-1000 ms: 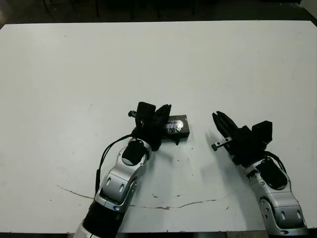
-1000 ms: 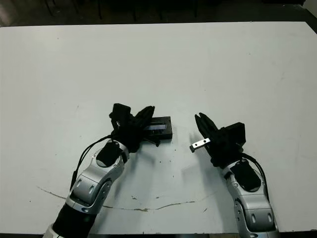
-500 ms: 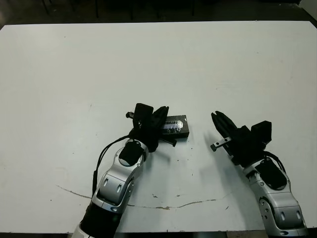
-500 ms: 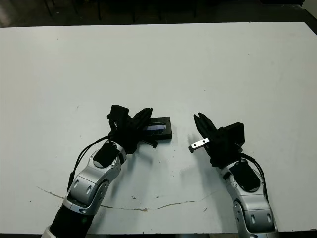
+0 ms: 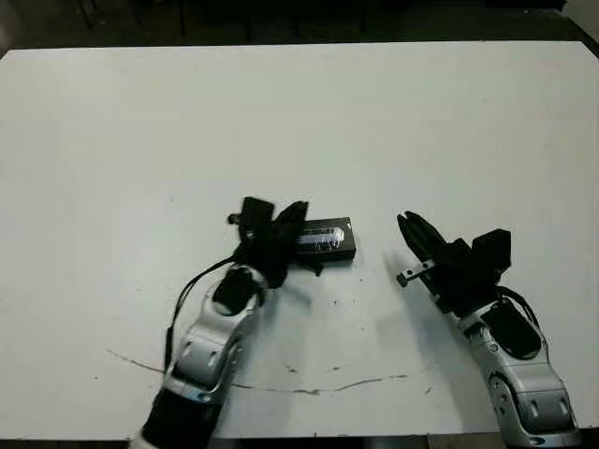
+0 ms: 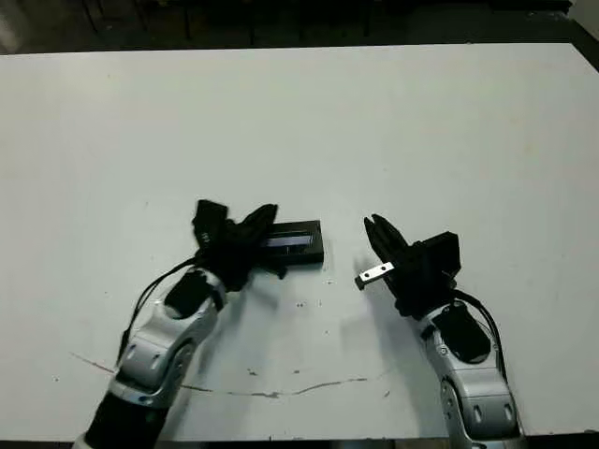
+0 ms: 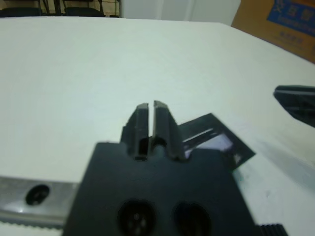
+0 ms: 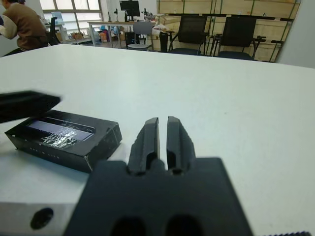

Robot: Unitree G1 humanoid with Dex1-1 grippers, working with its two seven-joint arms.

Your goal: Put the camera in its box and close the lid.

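Right wrist view shows the lid [image 8: 66, 135] seated flat on the box, camera presumably inside w/ nothing of it visible, lying on the surface [image 5: 374, 122] near the front, betw. the two arms. Left gripper [image 5: 285, 224] sits at the box's left end w/ fingers [image 7: 147, 123] nearly together on nothing; right gripper [image 6: 379, 234] hangs apart to the right, fingers [image 8: 157, 140] likewise narrow & empty. Risk: a left-arm nudge could slide the box or pop a half-seated lid.
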